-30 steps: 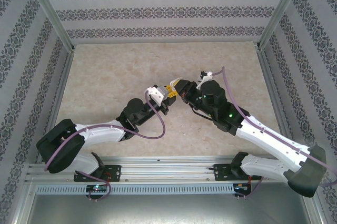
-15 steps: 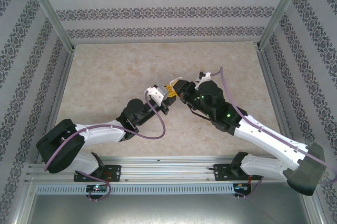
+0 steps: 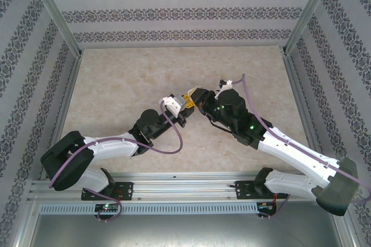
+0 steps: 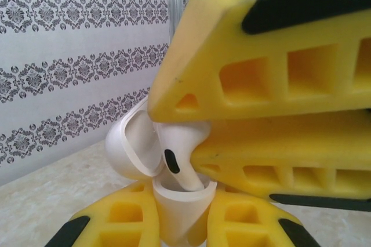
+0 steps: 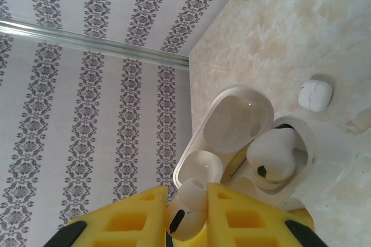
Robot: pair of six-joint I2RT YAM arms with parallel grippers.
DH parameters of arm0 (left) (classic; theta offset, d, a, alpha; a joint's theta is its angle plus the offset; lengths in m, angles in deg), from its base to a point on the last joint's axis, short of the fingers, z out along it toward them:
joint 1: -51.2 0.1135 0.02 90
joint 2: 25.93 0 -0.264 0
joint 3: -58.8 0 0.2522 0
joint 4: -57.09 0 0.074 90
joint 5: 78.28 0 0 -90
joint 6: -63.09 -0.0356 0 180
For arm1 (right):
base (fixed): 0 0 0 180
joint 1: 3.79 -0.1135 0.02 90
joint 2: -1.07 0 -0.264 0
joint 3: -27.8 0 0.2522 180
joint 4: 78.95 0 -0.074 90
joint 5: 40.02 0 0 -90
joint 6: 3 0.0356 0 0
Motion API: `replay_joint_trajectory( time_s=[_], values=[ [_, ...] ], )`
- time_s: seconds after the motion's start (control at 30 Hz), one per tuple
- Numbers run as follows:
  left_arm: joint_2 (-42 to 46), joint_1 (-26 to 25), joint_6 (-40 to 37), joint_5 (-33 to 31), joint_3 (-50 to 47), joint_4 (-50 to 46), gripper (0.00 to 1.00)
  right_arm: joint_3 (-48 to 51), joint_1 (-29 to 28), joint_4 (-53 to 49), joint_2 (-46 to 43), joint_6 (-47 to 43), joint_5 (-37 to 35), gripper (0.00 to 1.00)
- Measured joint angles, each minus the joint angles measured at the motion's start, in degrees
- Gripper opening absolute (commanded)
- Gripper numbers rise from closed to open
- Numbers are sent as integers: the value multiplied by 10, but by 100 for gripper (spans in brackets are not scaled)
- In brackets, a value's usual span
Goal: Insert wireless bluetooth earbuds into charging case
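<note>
Two arms met above the tabletop [image 3: 116,84], with the charging case [image 4: 179,215] between them. The left jaws were closed on the case's lower body, holding it upright with the lid [image 4: 130,148] swung open. The right jaws, closed on one earbud [image 5: 186,215], hung directly above the case. In the left wrist view, the earbud's lower end sat just inside the case's mouth. A second earbud [image 5: 272,163] was already seated in the case, and the socket [image 5: 200,169] next to it was empty. A second, closed case [image 5: 316,95] lay on the tabletop well beyond the open case.

The step in hand, as judged, was seating the held earbud. To do it well, the stem should stay in line with the empty socket, the descent should be slow and straight, and the left jaws should stop the case from tilting. The right jaws ought to release only once the earbud has dropped fully home. They should then lift away from the case without brushing the lid or the seated earbud.
</note>
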Motion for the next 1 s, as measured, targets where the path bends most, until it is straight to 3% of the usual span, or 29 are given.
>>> replay_joint_trajectory(
  time_s=[1.0],
  values=[
    [-4, -3, 0, 6, 2, 6, 0, -63, -2, -158, -2, -70, -34, 36]
  ],
)
